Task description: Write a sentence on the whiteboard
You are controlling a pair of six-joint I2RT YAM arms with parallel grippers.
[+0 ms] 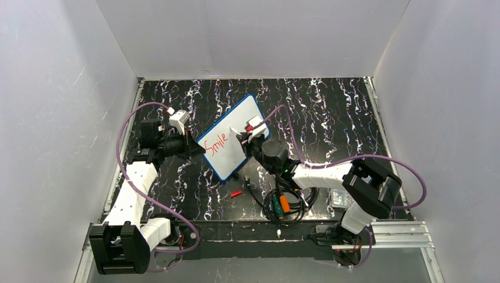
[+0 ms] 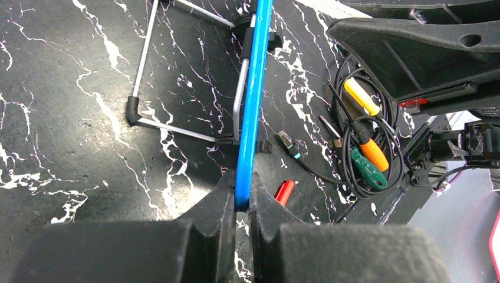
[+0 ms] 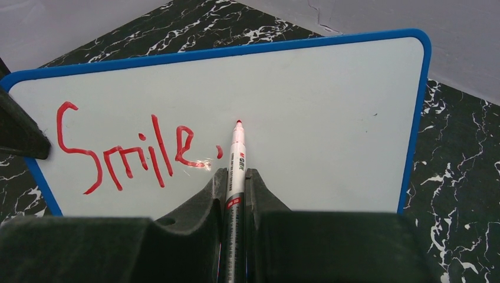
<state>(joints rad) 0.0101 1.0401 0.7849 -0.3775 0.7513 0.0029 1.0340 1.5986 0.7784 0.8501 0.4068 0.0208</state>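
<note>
Already, red "Smile," (image 3: 160, 144) on whiteboard (image 3: 324, 118)

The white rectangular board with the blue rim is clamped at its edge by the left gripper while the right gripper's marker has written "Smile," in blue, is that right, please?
Not quite: the right wrist view shows the word "Smile," in red, not blue. Otherwise yes: the left gripper clamps the edge of the blue-rimmed white board, and the right gripper holds the red-tipped marker.

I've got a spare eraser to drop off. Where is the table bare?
Bare: the table's far right, between whiteboard and right wall; also near left, between left arm and red cap. Crowded: near middle, with the cable bundle and right arm.
</note>
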